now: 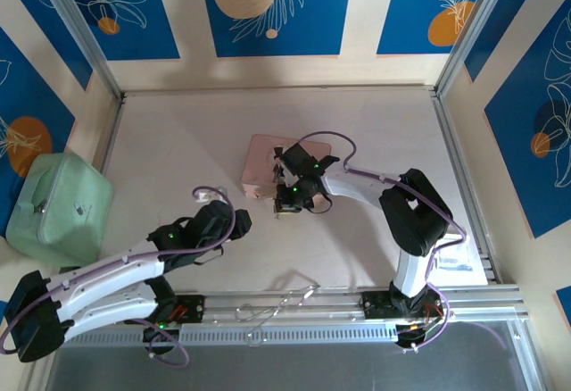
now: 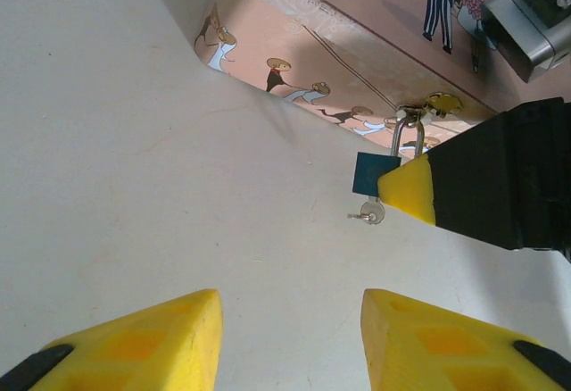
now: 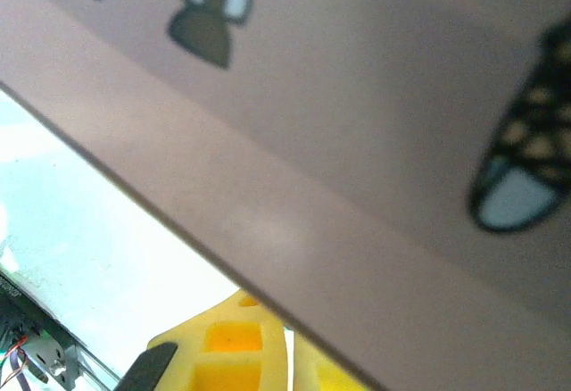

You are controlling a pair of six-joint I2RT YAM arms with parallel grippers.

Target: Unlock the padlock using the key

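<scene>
Across the top view, a pale tabletop (image 1: 375,123) lies between walls with blue leaf-print panels (image 1: 268,7), a mint-green case (image 1: 58,208) at left and the pink tin (image 1: 263,166) at centre. At centre right of the left wrist view the padlock (image 2: 373,175) is hooked through the tin's gold hasp (image 2: 433,103), with the right gripper (image 1: 290,202), fingers together, touching its right side; the left gripper (image 2: 290,342) sits at the bottom edge, fingers apart, well apart from it. The right wrist view adds a blurred close-up of the tin's edge above closed yellow fingertips (image 3: 241,346).
</scene>
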